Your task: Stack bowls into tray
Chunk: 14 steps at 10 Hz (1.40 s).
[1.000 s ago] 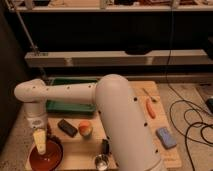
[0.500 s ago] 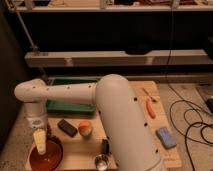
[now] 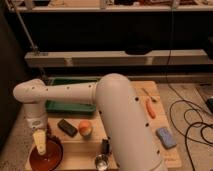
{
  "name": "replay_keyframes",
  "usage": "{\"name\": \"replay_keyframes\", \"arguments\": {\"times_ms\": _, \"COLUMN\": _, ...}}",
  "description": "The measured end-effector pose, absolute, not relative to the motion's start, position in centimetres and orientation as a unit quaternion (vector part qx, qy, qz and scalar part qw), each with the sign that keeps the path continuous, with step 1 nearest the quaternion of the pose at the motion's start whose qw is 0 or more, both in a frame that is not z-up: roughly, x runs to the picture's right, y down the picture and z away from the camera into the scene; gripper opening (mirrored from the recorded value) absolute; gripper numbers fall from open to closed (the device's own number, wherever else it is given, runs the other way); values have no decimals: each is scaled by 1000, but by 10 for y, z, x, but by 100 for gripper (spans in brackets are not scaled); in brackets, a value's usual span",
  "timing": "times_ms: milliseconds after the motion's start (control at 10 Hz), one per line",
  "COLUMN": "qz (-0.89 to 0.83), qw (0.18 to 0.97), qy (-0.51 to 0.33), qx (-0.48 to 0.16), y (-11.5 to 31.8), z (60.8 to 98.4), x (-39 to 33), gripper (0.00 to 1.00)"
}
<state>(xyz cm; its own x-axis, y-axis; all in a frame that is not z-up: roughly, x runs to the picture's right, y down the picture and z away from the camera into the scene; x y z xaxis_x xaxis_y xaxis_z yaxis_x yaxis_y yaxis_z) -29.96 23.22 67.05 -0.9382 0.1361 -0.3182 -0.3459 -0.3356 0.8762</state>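
Note:
The glossy orange-red bowl (image 3: pixel 46 156) sits at the front left corner of the wooden table. My gripper (image 3: pixel 39 142) hangs from the white arm (image 3: pixel 75 95) right over the bowl, its tip still well above the table. The green tray (image 3: pixel 70 106) lies behind it at the table's back left, largely covered by the arm. The purple bowl is out of view, perhaps hidden by the arm.
An orange fruit (image 3: pixel 85 128) and a black block (image 3: pixel 66 127) lie between bowl and tray. A small metal cup (image 3: pixel 101 161) stands at the front edge. A blue sponge (image 3: pixel 165 137) and an orange stick-like item (image 3: pixel 151 108) lie at the right. Cables run over the floor (image 3: pixel 192 120).

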Motion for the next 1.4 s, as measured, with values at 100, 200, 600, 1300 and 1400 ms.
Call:
{"name": "replay_keyframes", "arguments": {"times_ms": 100, "qz": 824, "qw": 146, "qy": 539, "qx": -100, "y": 226, "z": 665, "x": -297, "gripper": 80}}
{"name": "replay_keyframes", "arguments": {"times_ms": 200, "qz": 832, "qw": 144, "qy": 524, "qx": -109, "y": 222, "z": 660, "x": -293, "gripper": 80}}
{"name": "replay_keyframes", "arguments": {"times_ms": 600, "qz": 837, "qw": 147, "qy": 513, "qx": -121, "y": 221, "z": 659, "x": -290, "gripper": 80}}
{"name": "replay_keyframes", "arguments": {"times_ms": 1300, "qz": 877, "qw": 92, "qy": 459, "qx": -108, "y": 210, "z": 673, "x": -273, "gripper": 80}}
{"name": "replay_keyframes", "arguments": {"times_ms": 1400, "qz": 879, "qw": 85, "qy": 458, "qx": -105, "y": 211, "z": 678, "x": -270, "gripper": 80}}
